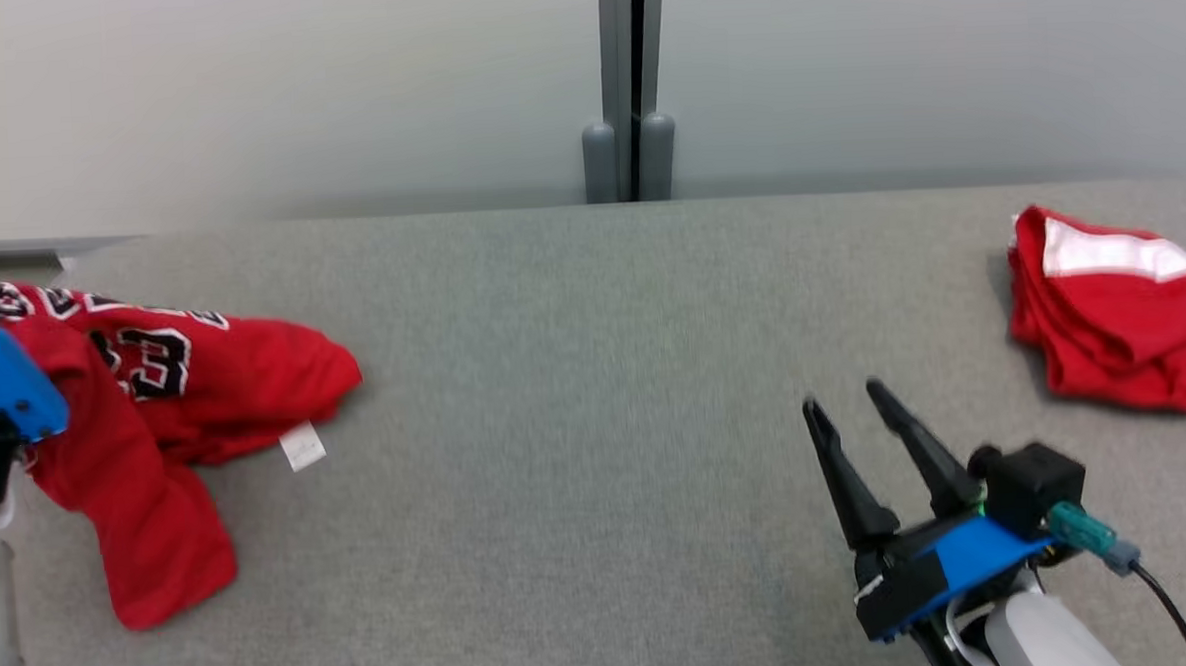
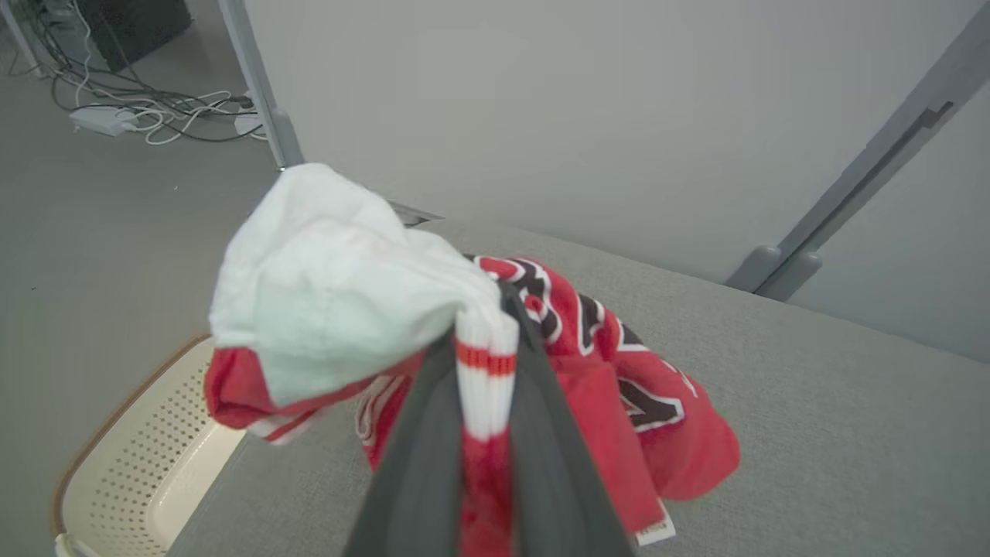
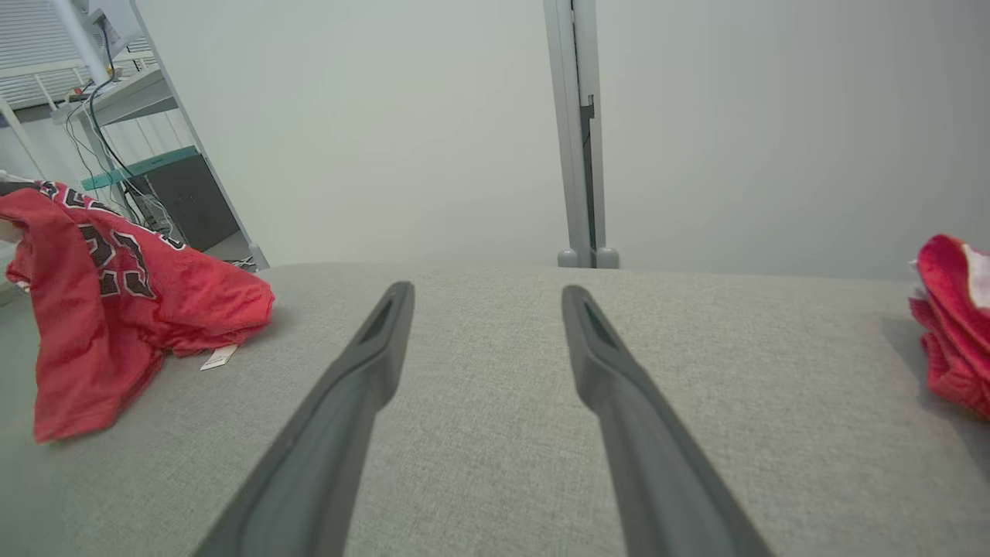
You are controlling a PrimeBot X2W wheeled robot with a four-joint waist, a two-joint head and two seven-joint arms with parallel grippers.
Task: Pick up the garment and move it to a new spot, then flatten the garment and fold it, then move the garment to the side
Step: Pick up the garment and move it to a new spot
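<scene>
Table: a big grey cloth-covered table (image 1: 576,394) with a pale wall behind its far edge.
Red jersey: the red jersey (image 1: 175,391) is in a crumpled heap at the left edge of the table. It has black and white numbers on it. One part hangs down toward the front edge.
Tag: a small white tag (image 1: 303,446) sticks out from the jersey and lies on the table.
Left gripper: the left gripper (image 2: 479,317) has its two dark fingers pressed together on a white and red striped hem of the jersey. A bunch of cloth is held up there, white side out (the inside of the shirt, it looks like).
Right gripper: the right gripper (image 1: 841,394) is near the front right of the table. Its fingers are spread wide with nothing between them.
Other red cloth: another red and white bundle (image 1: 1123,320) sits by the right edge, well apart from the jersey.
Basket: a cream basket (image 2: 131,472) with little holes is on the floor, just past the left edge.
</scene>
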